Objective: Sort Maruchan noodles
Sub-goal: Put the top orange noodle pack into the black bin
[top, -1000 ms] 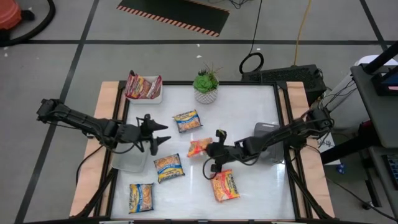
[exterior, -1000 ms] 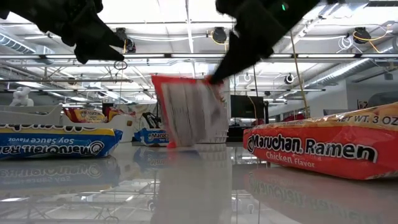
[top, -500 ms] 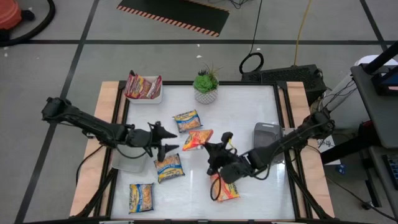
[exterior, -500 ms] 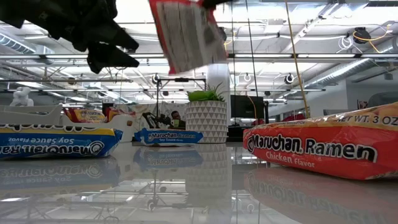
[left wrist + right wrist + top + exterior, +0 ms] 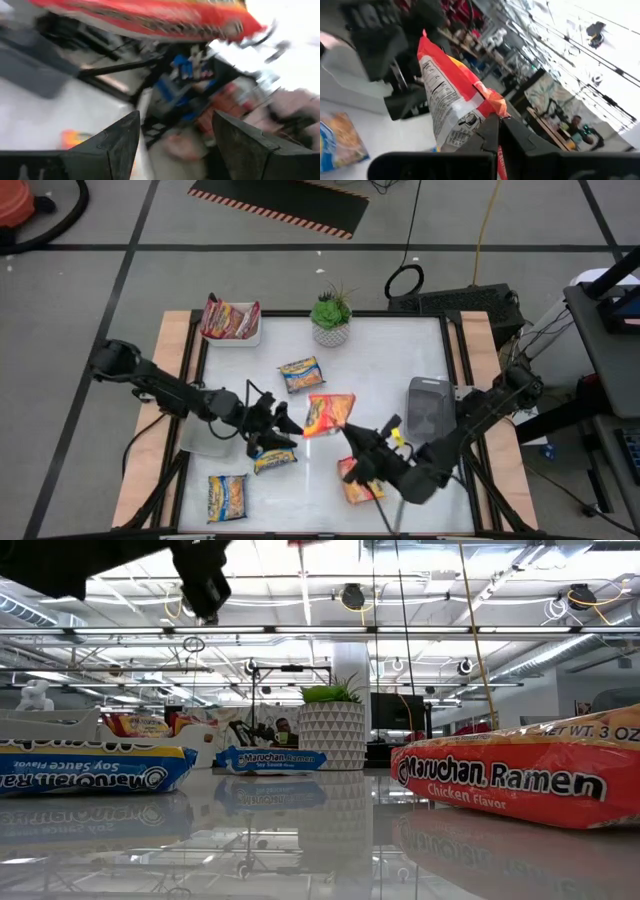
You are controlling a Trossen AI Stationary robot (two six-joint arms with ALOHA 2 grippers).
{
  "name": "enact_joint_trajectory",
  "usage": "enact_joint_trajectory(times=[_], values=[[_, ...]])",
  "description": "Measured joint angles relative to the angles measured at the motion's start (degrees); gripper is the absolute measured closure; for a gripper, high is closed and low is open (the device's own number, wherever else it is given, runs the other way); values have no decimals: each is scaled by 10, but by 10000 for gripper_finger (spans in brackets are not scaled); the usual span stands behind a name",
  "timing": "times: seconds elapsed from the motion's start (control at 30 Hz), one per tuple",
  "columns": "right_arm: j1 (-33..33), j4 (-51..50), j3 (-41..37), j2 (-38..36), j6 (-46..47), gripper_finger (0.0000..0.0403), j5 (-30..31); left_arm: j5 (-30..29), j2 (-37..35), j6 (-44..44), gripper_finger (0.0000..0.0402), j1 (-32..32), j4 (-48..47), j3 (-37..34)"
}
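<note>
Up high: right gripper (image 5: pixel 492 122) pinching orange-red ramen packet (image 5: pixel 328 413); left gripper (image 5: pixel 283 426) spread; dark red packets (image 5: pixel 229 319) in white tray (image 5: pixel 250 337).

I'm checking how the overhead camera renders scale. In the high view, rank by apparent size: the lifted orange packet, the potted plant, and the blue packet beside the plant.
1. Potted plant, largest.
2. Lifted orange packet, raised toward the camera, which inflates it.
3. Blue packet, clearly smaller than the plant.
</note>
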Motion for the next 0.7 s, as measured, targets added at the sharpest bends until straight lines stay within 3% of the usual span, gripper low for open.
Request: enact_joint_trajectory(times=[0.23, 0.43, 0.7], values=[[33, 121, 0, 26, -130, 403, -26, 0, 21, -106, 149, 0, 86, 0], [32, 135, 1, 47, -167, 403, -48, 0, 20, -205, 149, 0, 107, 0], [8, 135, 2, 66, -181, 403, -49, -3, 21, -204, 149, 9, 74, 0]])
